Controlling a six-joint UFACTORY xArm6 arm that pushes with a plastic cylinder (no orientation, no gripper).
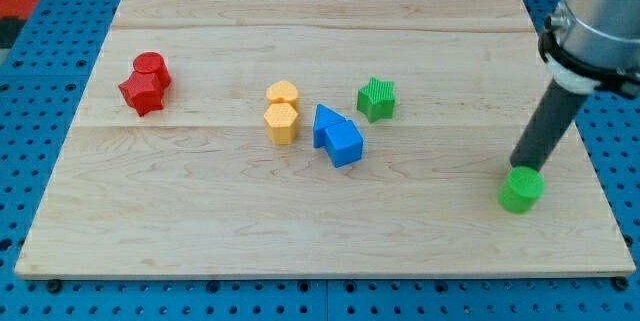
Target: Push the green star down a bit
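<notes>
The green star (377, 99) lies right of the board's middle, toward the view's top. My tip (517, 165) is at the view's right, touching or just above the top edge of a green cylinder (522, 190), far to the right of and below the star. The dark rod slants up to the arm at the view's top right corner.
Two blue blocks (338, 136) lie just left of and below the star. Two yellow blocks (282, 111) sit left of those. A red cylinder and red star (146, 83) lie at the left. The wooden board (320, 231) rests on a blue pegboard.
</notes>
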